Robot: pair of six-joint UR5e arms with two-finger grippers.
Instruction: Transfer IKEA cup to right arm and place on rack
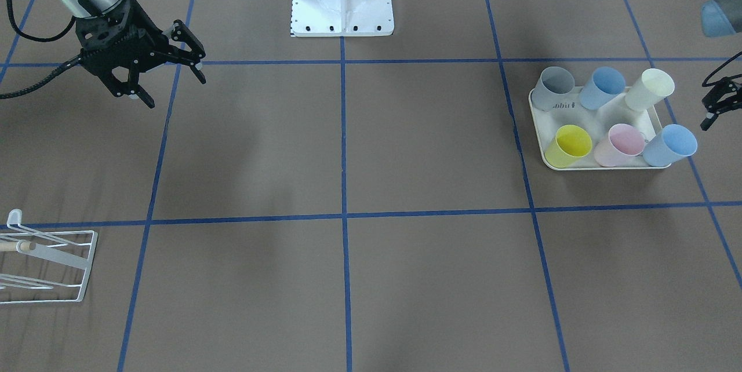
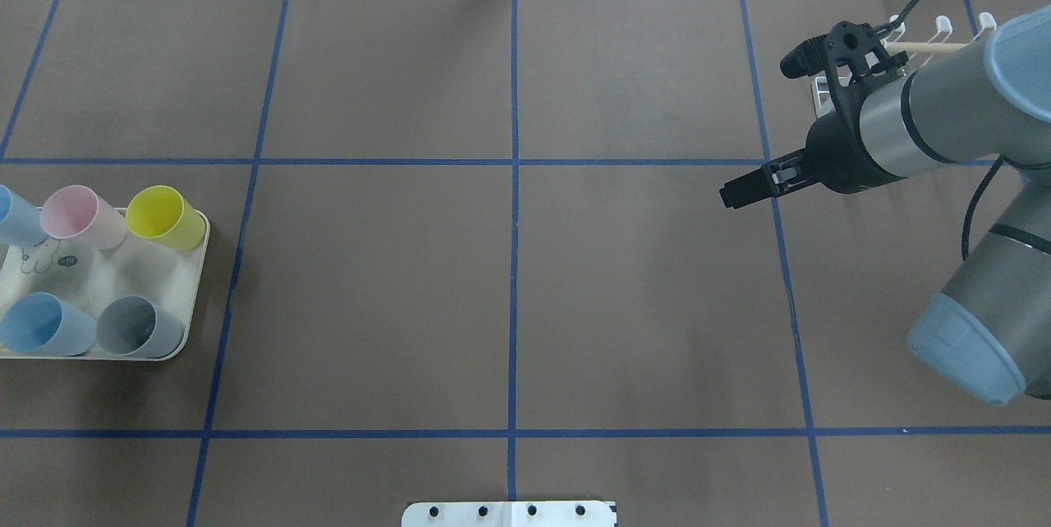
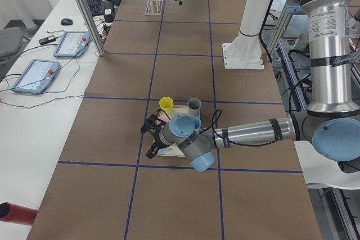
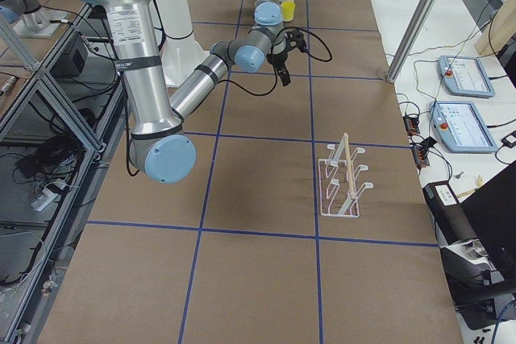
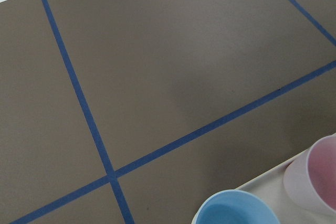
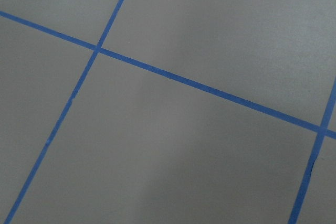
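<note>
- At the robot's left end of the table (image 1: pixel 406 146), six cups sit on a cream tray (image 1: pixel 538 128), among them a yellow cup (image 1: pixel 568 146) and a pink cup (image 1: pixel 619 145).
- The left gripper (image 1: pixel 712 104) hangs just beside the tray, near a blue cup, jaws apart and holding nothing.
- The right gripper (image 1: pixel 177 91) hovers above the table at the other end, jaws spread wide, empty.
- The rack (image 4: pixel 343 179) stands near the right arm (image 4: pixel 201 78), well apart from the cups.
</note>
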